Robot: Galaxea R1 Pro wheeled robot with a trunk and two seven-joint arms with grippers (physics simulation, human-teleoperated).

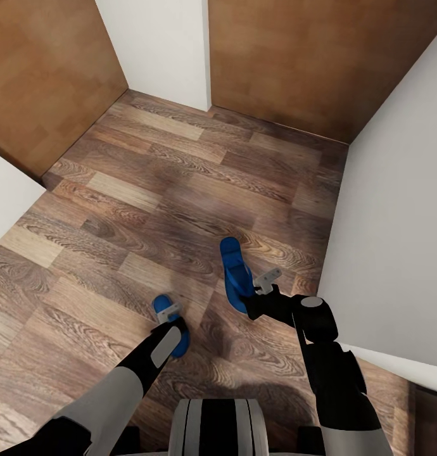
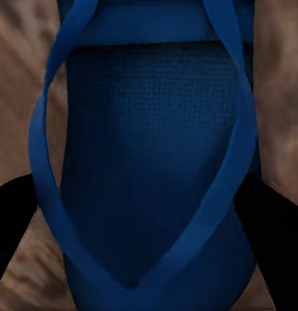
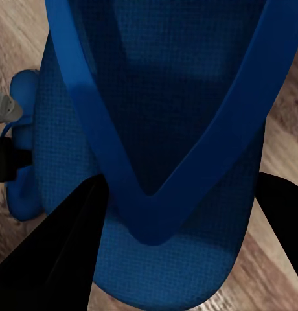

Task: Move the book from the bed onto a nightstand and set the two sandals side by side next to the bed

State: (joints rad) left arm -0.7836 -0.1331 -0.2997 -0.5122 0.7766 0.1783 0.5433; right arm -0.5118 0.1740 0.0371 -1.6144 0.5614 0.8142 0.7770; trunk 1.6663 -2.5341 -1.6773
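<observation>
Each gripper is at a bright blue sandal above the brown wood-plank floor [image 1: 149, 190]: the left gripper [image 1: 173, 315] is over the left sandal [image 1: 174, 332], which lies under and just ahead of its fingers, and the right gripper [image 1: 264, 286] is at the side of the right sandal [image 1: 234, 272], which stretches ahead of it, away from the robot. In the left wrist view that sandal [image 2: 149, 162], straps up, sits between two dark fingers [image 2: 13, 220], and in the right wrist view the other sandal [image 3: 168, 129] sits likewise between dark fingers [image 3: 58, 259]. Both pairs of fingers look closed against the sandal edges, though contact is hard to judge; the two sandals are near each other and apart.
</observation>
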